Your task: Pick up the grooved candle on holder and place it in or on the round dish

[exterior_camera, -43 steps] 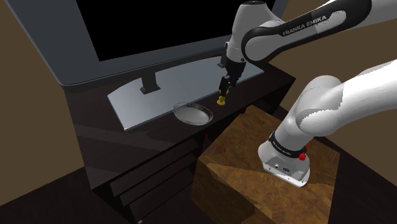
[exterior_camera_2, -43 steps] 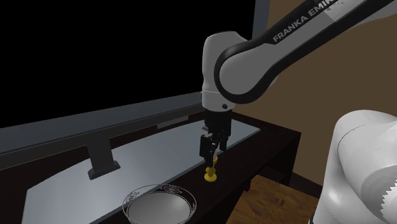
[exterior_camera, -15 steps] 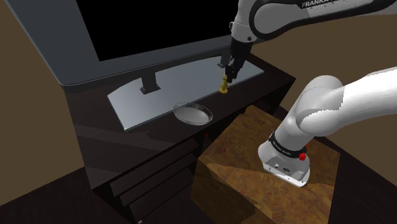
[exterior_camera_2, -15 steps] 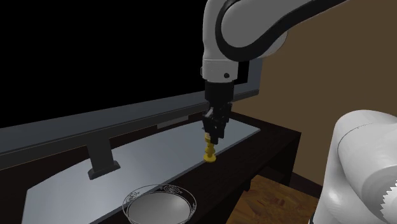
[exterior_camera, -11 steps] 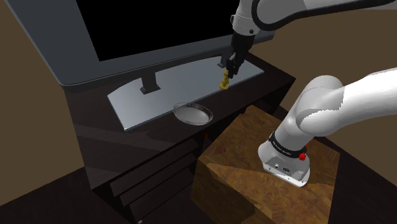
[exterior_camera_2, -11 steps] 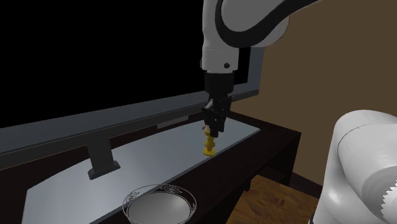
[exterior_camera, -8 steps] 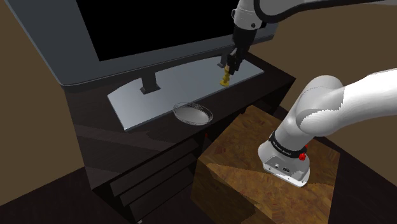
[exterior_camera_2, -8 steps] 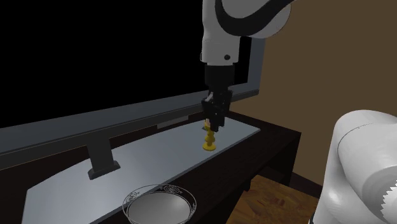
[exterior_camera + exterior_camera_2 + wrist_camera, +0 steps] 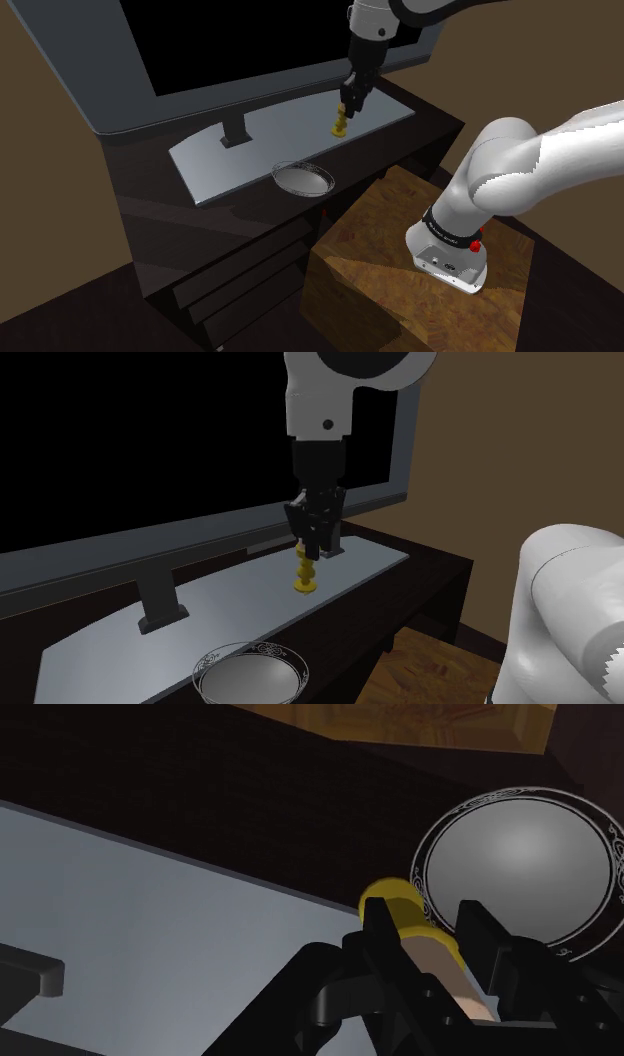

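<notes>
The grooved yellow candle on its holder hangs in the air above the grey TV base plate, held by its top. My black gripper is shut on the candle, with one finger on either side of it. The round silver dish sits on the dark cabinet top, towards the shoulder view's lower left of the candle. In the wrist view the dish lies just beyond the candle's yellow base.
A large black TV on a stand post rises behind the grey plate. The dark cabinet has shelves below. My wooden stand stands close to the cabinet's front edge.
The gripper has lifted the candle off the dark cabinet top and carried it up and towards the shoulder view's left. The dish has not moved.
</notes>
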Motion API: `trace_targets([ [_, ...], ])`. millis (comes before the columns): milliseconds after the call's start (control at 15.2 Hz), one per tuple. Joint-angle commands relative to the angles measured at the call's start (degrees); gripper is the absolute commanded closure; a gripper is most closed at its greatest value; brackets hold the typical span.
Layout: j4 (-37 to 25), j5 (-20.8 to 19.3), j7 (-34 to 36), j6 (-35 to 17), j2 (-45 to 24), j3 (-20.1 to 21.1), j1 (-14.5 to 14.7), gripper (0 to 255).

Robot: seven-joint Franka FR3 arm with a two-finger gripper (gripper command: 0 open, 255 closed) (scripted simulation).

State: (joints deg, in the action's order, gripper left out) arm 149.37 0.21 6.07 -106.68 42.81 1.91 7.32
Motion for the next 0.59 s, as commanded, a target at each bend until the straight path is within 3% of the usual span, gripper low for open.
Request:
trace_targets([
  [0,-1.2,1.9,3.1,-0.2,-1.3,2.7,1.5,255],
  [528,-10.5,6.5,14.3,-0.5,-10.7,12.3,5.5,255],
])
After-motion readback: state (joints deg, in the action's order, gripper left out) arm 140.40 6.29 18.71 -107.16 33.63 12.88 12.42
